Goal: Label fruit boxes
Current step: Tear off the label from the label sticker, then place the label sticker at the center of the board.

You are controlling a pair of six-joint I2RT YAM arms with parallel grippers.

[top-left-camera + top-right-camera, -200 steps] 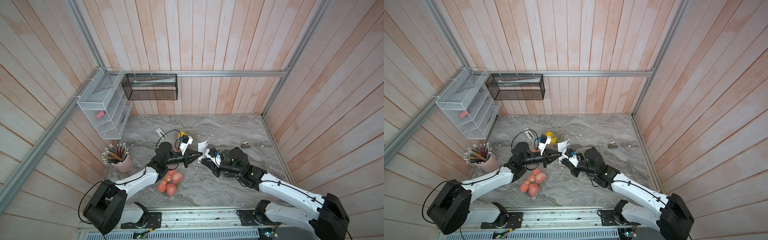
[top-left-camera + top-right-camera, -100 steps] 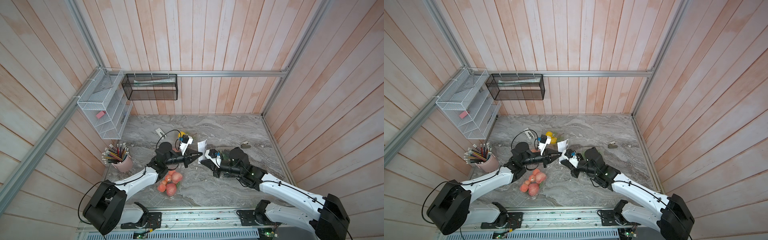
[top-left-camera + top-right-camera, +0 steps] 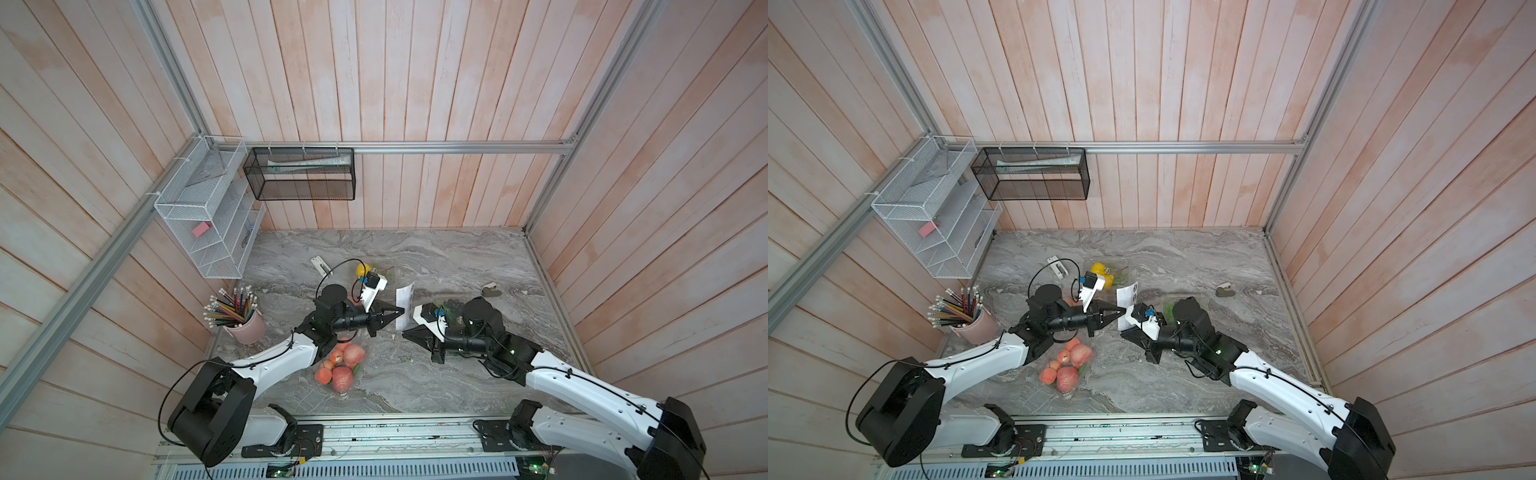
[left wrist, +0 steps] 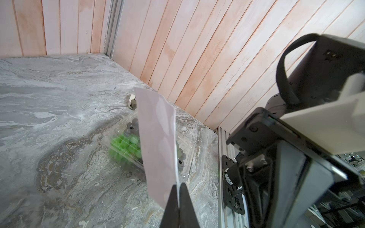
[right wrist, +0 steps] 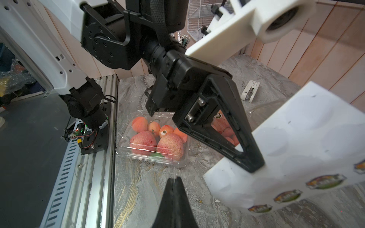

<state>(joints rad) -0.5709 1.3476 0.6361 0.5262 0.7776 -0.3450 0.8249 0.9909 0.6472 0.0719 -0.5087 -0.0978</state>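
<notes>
Left fingers (image 3: pixel 395 312) are pinching one edge of the sheet (image 3: pixel 405 297), closed tight on it, and holding it upright over the bench (image 3: pixel 457 257) at centre frame in both top views. Right fingers (image 3: pixel 409 331) are pressed shut with nothing bulky between them. Their tips are near the sheet's lower corner, just beside the left tips. In the right wrist view a pale sliver (image 5: pixel 174 175) is showing at those tips. I cannot tell whether it is a peeled sticker or glare.

Boxes:
- The apple box (image 3: pixel 340 368) is sitting lower centre, below my left arm.
- A second apple box (image 5: pixel 223 126) is showing through the left finger frame in the right wrist view.
- The yellow-fruit box (image 3: pixel 1102 276) is lying above centre.
- The grape box (image 4: pixel 126 142) is lying right of centre, partly under my right arm.

Judged risks:
- If the right fingers are holding nothing, I am carrying no label to any box. The cause would be a sticker left on the backing.
- If they are holding one, it may be folding on itself or bonding to a finger, and release would then fail.
- The sheet is gripped at one edge only, so a sideways pull could slip or tear it.
- The two finger sets are nearly touching, so a small misjudged move means a knock.
- The boxes look light and loose on the bench, so pressing a label may slide one.
</notes>
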